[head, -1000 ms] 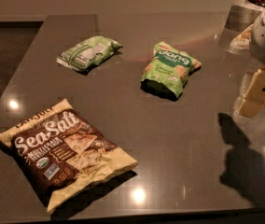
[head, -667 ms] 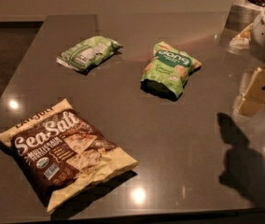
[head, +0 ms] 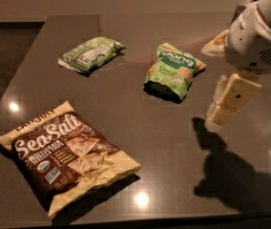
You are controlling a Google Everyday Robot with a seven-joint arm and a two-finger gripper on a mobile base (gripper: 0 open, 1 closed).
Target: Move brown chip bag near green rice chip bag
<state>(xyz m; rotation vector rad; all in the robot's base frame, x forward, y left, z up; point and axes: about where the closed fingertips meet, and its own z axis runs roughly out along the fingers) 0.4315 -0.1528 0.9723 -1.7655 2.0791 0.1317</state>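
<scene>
The brown chip bag (head: 66,161) lies flat at the table's front left, with its "Sea Salt" front facing up. The green rice chip bag (head: 173,70) lies at the back middle, well apart from it. My gripper (head: 224,111) hangs above the table's right side, to the right of and a little nearer than the green rice chip bag. It points down, open and empty, and touches neither bag. Its shadow falls on the table below it.
A paler green packet (head: 90,54) with a white label lies at the back left. The dark grey table (head: 140,142) has its front edge just below the brown bag. A floor strip runs along the left edge.
My gripper and arm have moved left, further in over the table. The bags have not moved.
</scene>
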